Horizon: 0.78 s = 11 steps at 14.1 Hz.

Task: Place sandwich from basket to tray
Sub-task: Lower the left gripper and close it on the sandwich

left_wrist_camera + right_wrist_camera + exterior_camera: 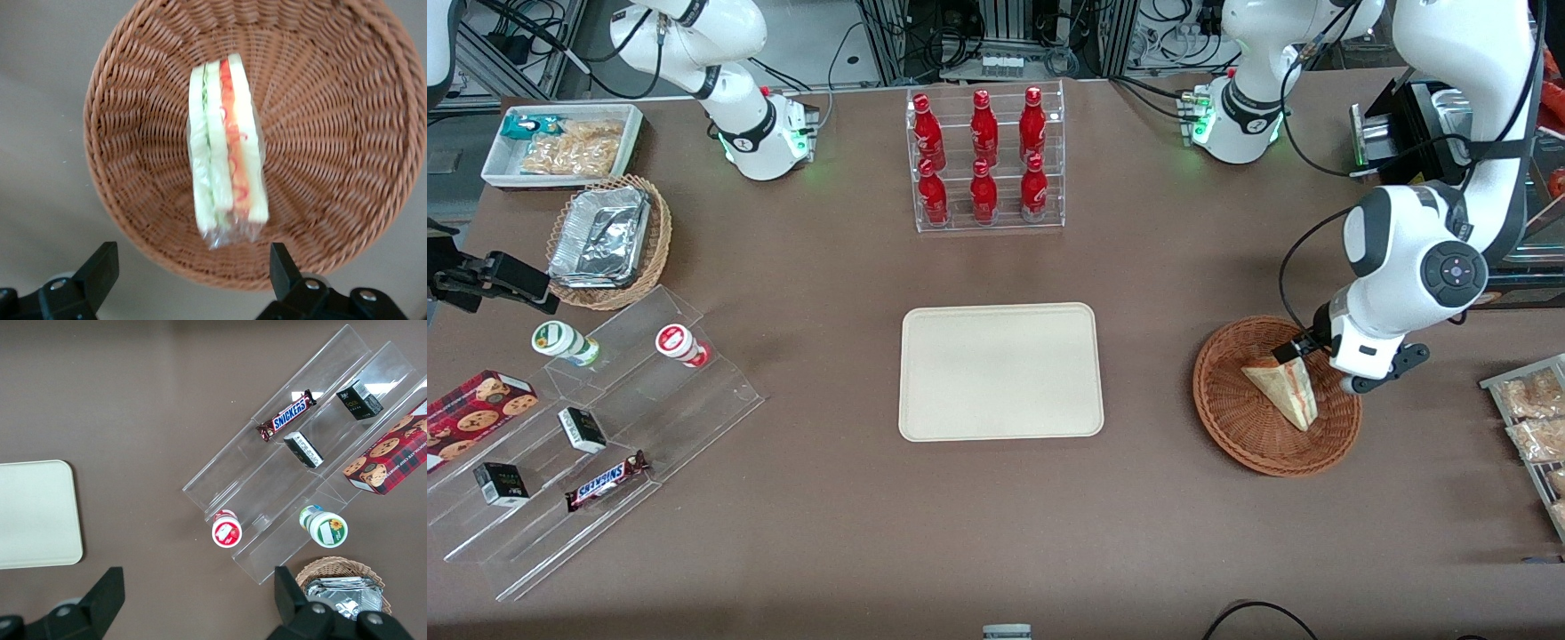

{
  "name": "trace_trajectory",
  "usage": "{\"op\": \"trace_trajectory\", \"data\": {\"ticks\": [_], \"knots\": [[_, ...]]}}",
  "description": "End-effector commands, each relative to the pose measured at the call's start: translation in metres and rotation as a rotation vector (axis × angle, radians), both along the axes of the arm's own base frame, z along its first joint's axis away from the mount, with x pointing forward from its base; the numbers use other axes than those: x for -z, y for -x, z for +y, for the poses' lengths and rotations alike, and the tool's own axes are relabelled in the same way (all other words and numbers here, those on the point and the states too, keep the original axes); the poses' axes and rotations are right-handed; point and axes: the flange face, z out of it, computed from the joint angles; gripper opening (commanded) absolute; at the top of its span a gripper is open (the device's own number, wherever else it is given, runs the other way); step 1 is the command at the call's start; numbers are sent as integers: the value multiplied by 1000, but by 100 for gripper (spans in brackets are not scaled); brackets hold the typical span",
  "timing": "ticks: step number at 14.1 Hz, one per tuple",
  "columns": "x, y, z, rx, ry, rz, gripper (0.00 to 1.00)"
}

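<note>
The sandwich [1286, 391] lies in the basket [1227, 418], its striped green and red filling edge facing up, its long axis running from the basket's middle toward the rim nearer the front camera. No writing is readable on its clear wrap. The claw [190, 273] hangs just above the basket, released, fingers [100, 265] spread wide, touching nothing. The arm's wrist bends down over the basket. The tray [1000, 372] sits well apart on the bench [1138, 516].

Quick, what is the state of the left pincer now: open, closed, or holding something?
Left pincer: open, holding nothing, poised above the sandwich that lies in the basket.
</note>
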Motion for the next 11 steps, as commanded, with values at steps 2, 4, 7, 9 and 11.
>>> {"op": "trace_trajectory", "data": {"ticks": [2, 4, 7, 9, 11], "knots": [[24, -11, 11, -154, 3, -39, 100], [39, -14, 12, -167, 10, -48, 100], [56, -16, 11, -214, 50, -60, 100], [64, -15, 7, -255, 55, -48, 99], [65, -16, 6, -299, 51, -47, 48]]}}
